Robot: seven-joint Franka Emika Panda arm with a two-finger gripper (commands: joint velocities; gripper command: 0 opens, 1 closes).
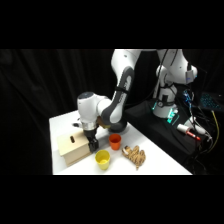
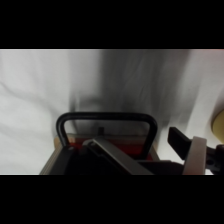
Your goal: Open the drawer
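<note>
Hanging at the drawer (image 1: 76, 147) front, the pincer (image 1: 93, 145).

From the side, my white tabletop (image 1: 150, 150) is lit brightly against a black, unlit backdrop, and everything looks soft. Past my wrist, the dark wire loop handle (image 2: 107, 120) is blurred, and a broad grey shadow falls across the white surface beyond it

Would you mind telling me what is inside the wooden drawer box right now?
The contents cannot be seen. From the side, the drawer box shows only its top slot and outer walls, and the gripper covers its front. The wrist view shows the wire handle, not the interior.
</note>
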